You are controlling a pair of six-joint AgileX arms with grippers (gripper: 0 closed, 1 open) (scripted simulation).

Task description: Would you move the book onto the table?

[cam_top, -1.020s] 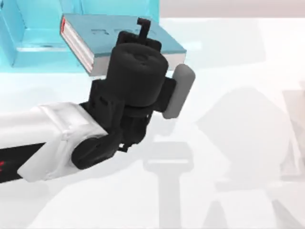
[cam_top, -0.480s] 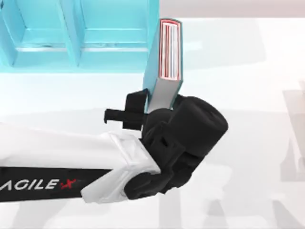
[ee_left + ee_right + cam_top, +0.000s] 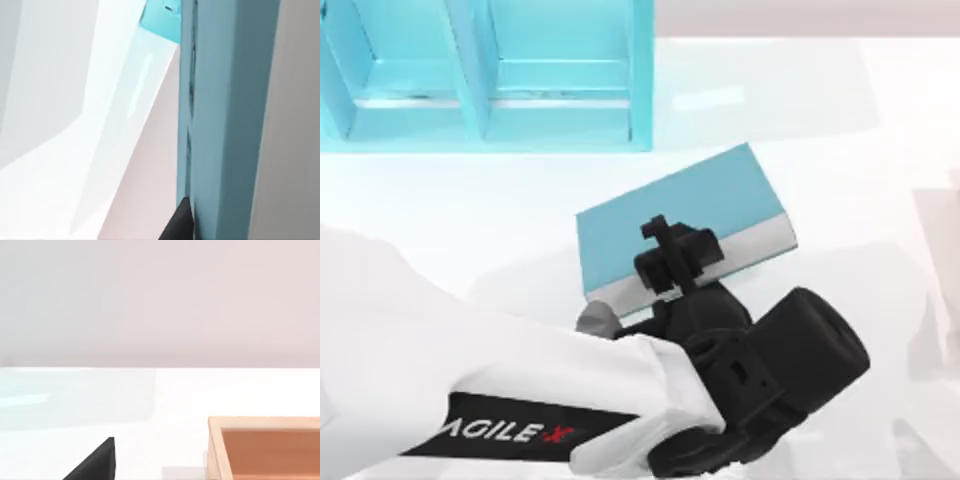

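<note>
top view: book [image 3: 680, 222] out of the shelf [image 3: 485, 75], cover up, set at a slant over the white table [image 3: 840, 130] near the middle, just in front of the shelf's right end. grey-white page edge faces the near side. whether it rests on the table or hangs just above it, cannot tell.

left gripper [image 3: 672, 262] sits at that page-edge side, one black finger lying across the teal cover, jaws closed on the book. the white left arm with the agilex lettering comes in from the lower left.

left wrist view: teal book [image 3: 225, 120] seen close, running up the picture, a black fingertip [image 3: 177, 225] against it; table and a corner of the shelf [image 3: 162, 20] beyond.

right wrist view: table [image 3: 165, 390], a tan wooden box [image 3: 265, 447], a black fingertip [image 3: 97, 462] at the edge. right jaws: cannot tell.
</note>
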